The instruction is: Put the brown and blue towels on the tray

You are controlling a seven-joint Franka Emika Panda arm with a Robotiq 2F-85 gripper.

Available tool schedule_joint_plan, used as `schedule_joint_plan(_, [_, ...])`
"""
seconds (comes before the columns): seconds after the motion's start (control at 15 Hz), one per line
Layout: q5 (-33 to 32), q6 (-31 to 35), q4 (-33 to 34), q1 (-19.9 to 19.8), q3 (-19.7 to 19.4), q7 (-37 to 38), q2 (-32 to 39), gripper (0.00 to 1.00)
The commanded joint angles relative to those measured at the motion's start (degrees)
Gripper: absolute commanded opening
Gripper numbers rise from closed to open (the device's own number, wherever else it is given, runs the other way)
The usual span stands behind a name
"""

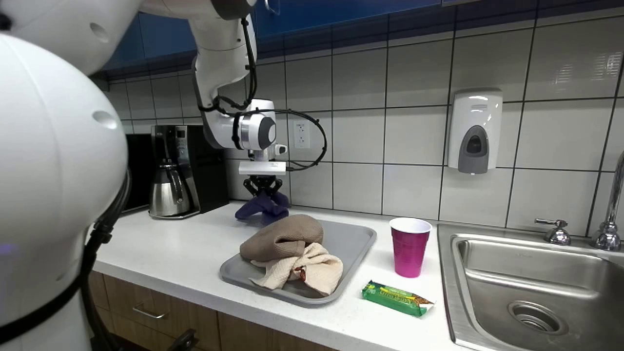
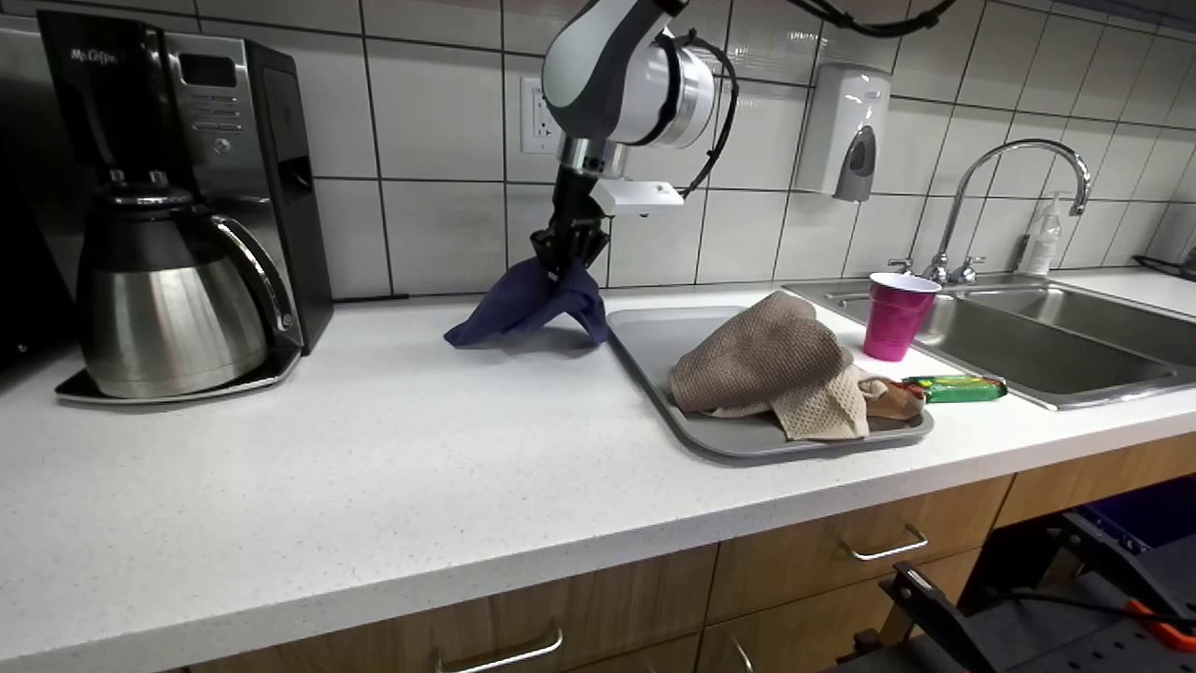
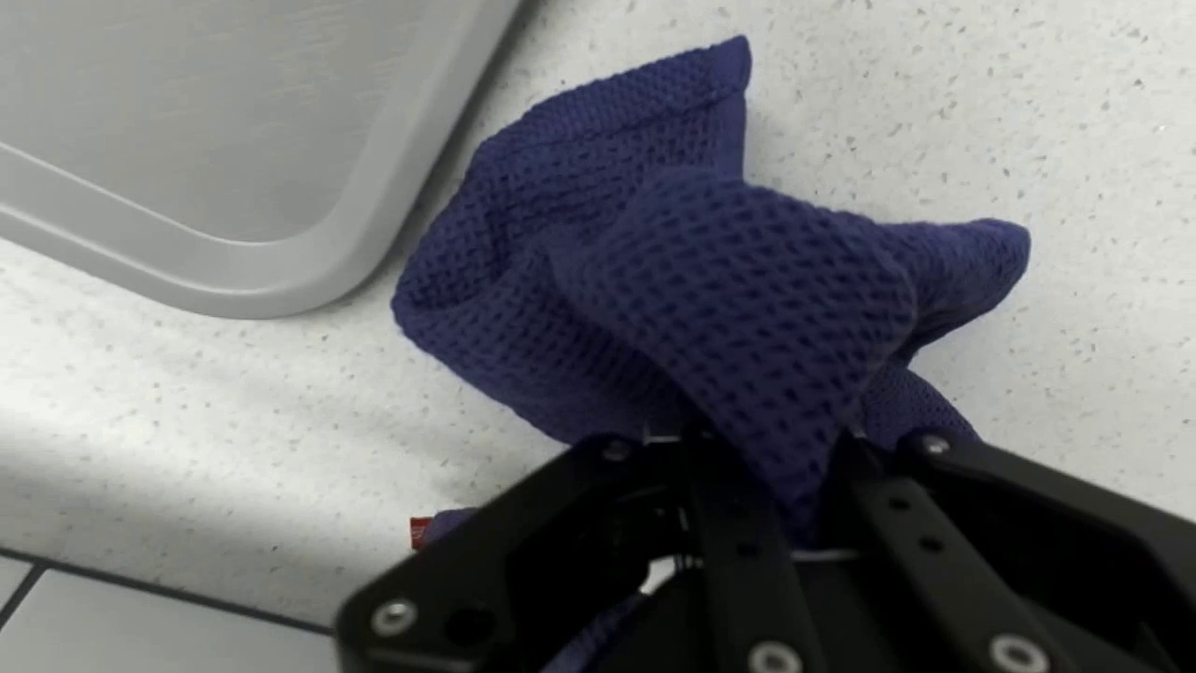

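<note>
My gripper (image 1: 263, 187) points down at the back of the counter, beside the tray's far corner. It is shut on the dark blue towel (image 1: 265, 207), pinching a fold from above; both exterior views show this, and so does the wrist view (image 3: 738, 271). The towel drapes down in folds; its lower ends touch the counter. The grey tray (image 2: 677, 329) lies beside the towel. The brown towel (image 1: 287, 234) lies bunched on the tray, partly over a beige cloth (image 1: 319, 265). In the wrist view, only the tray's corner (image 3: 355, 234) shows.
A pink cup (image 1: 409, 251) and a green snack packet (image 1: 397, 298) stand between tray and sink (image 1: 526, 287). A coffee maker with a steel carafe (image 2: 177, 318) is at the opposite end. The tiled wall (image 1: 358, 185) is close behind the gripper.
</note>
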Motion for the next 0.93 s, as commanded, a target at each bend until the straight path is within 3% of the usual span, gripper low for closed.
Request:
schedule_joint_plan(0.0, [2.1, 3.6, -6.9, -1.5, 0.4, -0.5, -6.3, 0.02])
schedule_joint_plan(0.87, [5.9, 10.6, -20.0, -4.4, -0.9, 0.4, -17.4, 0.02])
